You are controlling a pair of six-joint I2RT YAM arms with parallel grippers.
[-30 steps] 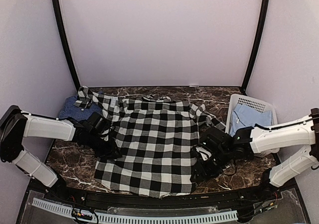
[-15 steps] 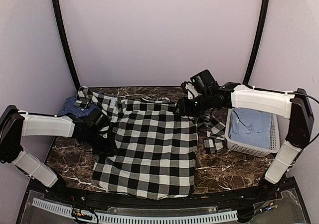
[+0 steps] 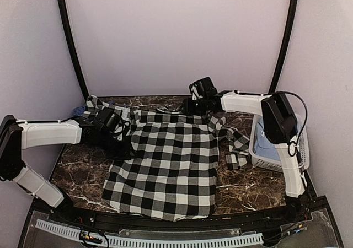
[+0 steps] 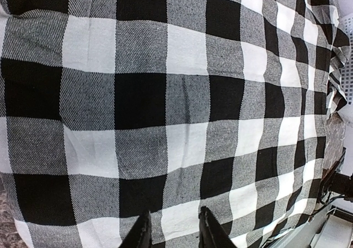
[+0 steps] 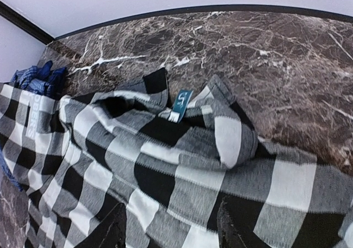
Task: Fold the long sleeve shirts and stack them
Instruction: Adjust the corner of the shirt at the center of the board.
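Fingers (image 5: pixel 116 231) on my right gripper (image 5: pixel 172 228) stand well apart, released, with nothing between them. They hang just above the collar (image 5: pixel 215 121) of the black-and-white checked shirt (image 3: pixel 165 160), at its far edge, near a small teal label (image 5: pixel 181 102) sewn inside the neck. On my left gripper (image 4: pixel 175 231) the fingertips (image 4: pixel 144 234) show a narrow gap with checked cloth behind it. I cannot tell whether they pinch a fold or only rest against the fabric. From overhead I see that gripper on the shirt's left side, toward the far shoulder.

The checked shirt lies spread across the middle of the table (image 3: pixel 248 184), collar far, hem at the near edge, its body mostly flat. Its right sleeve (image 3: pixel 236 143) is bunched in a loose heap just right of the body, between the body and the basket. Its left sleeve runs toward the far left corner, over the dark blue shirt (image 5: pixel 33 80), which lies crumpled there with only a little of it showing past the checks.

The white slotted basket (image 3: pixel 255 151) stands at the right of the table, partly hidden behind my right arm, and pale blue cloth shows inside it. The table is dark marble with white veins.
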